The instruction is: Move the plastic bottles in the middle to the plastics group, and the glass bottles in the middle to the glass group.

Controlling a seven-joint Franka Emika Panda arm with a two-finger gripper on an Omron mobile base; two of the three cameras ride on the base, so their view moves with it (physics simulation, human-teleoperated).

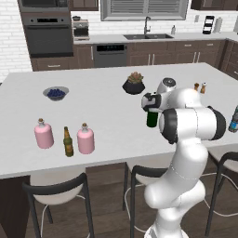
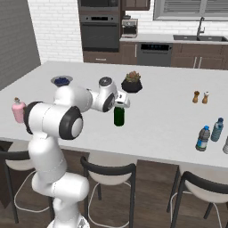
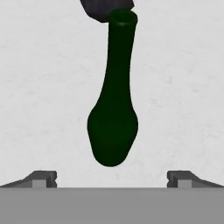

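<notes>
The claw (image 3: 112,179) hangs spread wide above the dark green wine bottle (image 3: 113,96), gripping nothing. The bottle stands mid-desk (image 1: 107,111). This looks like the approach: next, descend, pinch its neck, then carry it to the pink flasks (image 1: 85,138) and beer bottle (image 1: 68,142).

Tall slim dark green glass wine bottle (image 3: 113,109) stands upright mid-desk, partly hidden behind the arm in both base views. Two squat round pink flasks with pale stoppers (image 1: 44,134) (image 1: 85,139) stand upright near the desk's front left edge, a small slim brown beer bottle (image 1: 68,142) between them. Two small bluish clear plastic bottles (image 2: 203,138) (image 2: 217,129) stand upright, just beside each other, far right.
</notes>
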